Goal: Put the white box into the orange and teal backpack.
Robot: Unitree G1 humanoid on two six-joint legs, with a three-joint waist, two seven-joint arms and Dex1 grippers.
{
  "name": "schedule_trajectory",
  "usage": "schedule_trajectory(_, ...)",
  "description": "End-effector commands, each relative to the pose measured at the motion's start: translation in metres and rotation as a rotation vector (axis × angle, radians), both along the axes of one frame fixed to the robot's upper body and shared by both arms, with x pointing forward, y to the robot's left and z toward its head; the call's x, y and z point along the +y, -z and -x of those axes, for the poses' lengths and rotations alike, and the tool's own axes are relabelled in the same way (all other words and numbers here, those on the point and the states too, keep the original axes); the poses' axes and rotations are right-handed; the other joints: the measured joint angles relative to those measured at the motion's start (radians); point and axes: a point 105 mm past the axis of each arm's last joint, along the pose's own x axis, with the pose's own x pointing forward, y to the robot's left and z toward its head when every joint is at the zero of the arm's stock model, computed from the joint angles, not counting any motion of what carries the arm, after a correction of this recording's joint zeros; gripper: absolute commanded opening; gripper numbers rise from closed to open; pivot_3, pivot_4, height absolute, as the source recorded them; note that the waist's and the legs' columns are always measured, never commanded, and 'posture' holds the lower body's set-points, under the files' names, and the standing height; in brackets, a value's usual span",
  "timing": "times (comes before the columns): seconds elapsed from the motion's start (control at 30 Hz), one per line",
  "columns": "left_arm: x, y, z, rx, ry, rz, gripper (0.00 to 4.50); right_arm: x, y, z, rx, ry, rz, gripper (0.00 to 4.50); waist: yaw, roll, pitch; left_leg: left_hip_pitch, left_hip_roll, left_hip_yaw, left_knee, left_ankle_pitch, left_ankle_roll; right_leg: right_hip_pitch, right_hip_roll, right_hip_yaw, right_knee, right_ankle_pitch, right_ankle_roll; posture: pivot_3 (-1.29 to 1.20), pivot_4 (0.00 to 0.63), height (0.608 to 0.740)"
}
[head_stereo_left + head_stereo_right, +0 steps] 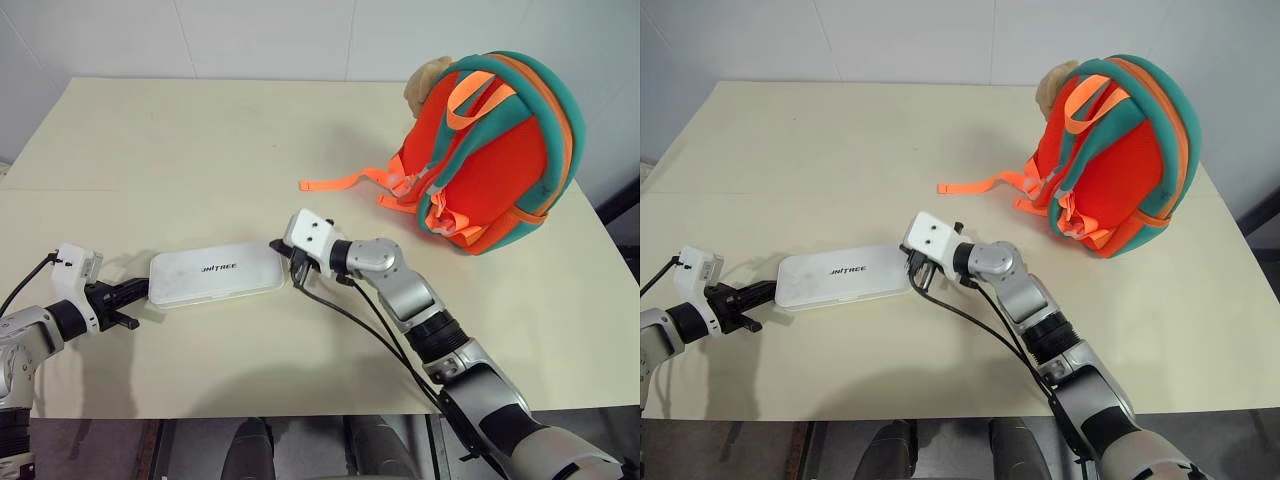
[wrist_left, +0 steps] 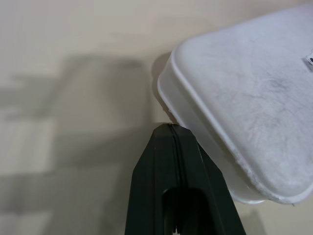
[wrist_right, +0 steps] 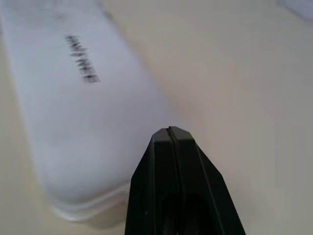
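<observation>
White box [image 1: 217, 273] lies flat — both grippers' jaws pressed together at its ends.

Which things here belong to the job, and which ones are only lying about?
Belong to the job:
- white box, flat on the table
- orange and teal backpack, upright at the far right
- left pincer and right pincer, both shut, one at each end of the box

Only lying about:
- table
- tan plush bear on the backpack
</observation>
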Motion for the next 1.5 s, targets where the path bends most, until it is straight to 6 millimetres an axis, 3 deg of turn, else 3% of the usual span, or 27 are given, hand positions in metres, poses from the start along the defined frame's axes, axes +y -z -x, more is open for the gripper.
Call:
schedule_trajectory(0.03, 0.002, -0.012, 0.000, -0.045, 0.006, -0.022, 0.00, -0.007, -0.019, 0.001, -0.044, 0.008, -0.040, 0.02, 0.000, 0.000, 0.000, 0.000, 0.000, 0.000, 0.000, 0.000, 0.000, 0.000, 0.000, 0.000, 0.000, 0.000, 0.000, 0.00, 0.150, 0.740)
schedule_trajectory(0.27, 0.001, -0.013, -0.002, -0.045, 0.010, -0.023, 0.00, -0.022, 0.000, 0.000, -0.012, 0.031, 0.049, 0.02, -0.001, 0.000, 0.000, 0.000, 0.000, 0.000, 0.000, 0.000, 0.000, 0.000, 0.000, 0.000, -0.001, 0.000, 0.000, 0.00, 0.150, 0.740)
schedule_trajectory(0.5, -0.001, -0.016, -0.006, -0.055, 0.019, -0.025, 0.00, -0.004, 0.025, 0.002, 0.033, -0.012, 0.078, 0.02, -0.001, 0.000, 0.000, 0.000, 0.000, 0.000, 0.000, 0.000, 0.000, 0.000, 0.000, 0.000, 0.000, 0.000, 0.000, 0.00, 0.150, 0.740)
schedule_trajectory(0.8, -0.011, -0.019, -0.004, -0.058, 0.056, -0.026, 0.00, 0.006, 0.020, 0.016, 0.038, -0.124, 0.079, 0.02, -0.001, 0.000, 0.000, 0.000, 0.000, 0.000, 0.000, 0.000, 0.000, 0.000, 0.000, 0.000, 0.000, 0.000, 0.000, 0.00, 0.150, 0.740)
schedule_trajectory(1.1, -0.041, -0.012, 0.004, -0.018, 0.168, -0.009, 0.00, -0.020, 0.016, 0.041, 0.063, -0.269, 0.204, 0.02, 0.002, 0.000, 0.000, 0.000, 0.000, 0.000, -0.001, 0.000, 0.000, 0.000, 0.000, 0.000, -0.002, 0.000, 0.000, 0.00, 0.150, 0.740)
schedule_trajectory(1.33, -0.064, -0.008, 0.009, 0.012, 0.253, 0.005, 0.00, -0.034, 0.020, 0.048, 0.095, -0.293, 0.257, 0.02, 0.002, 0.000, 0.000, 0.000, 0.000, 0.000, -0.001, 0.000, 0.000, 0.000, 0.000, 0.000, -0.002, 0.000, 0.000, 0.00, 0.150, 0.740)
schedule_trajectory(1.5, -0.095, -0.003, 0.018, 0.047, 0.364, 0.022, 0.00, -0.051, 0.027, 0.052, 0.124, -0.278, 0.309, 0.02, 0.008, 0.000, 0.000, -0.001, 0.000, 0.000, -0.001, -0.001, 0.001, 0.002, 0.000, 0.000, -0.006, 0.000, 0.000, 0.00, 0.150, 0.740)
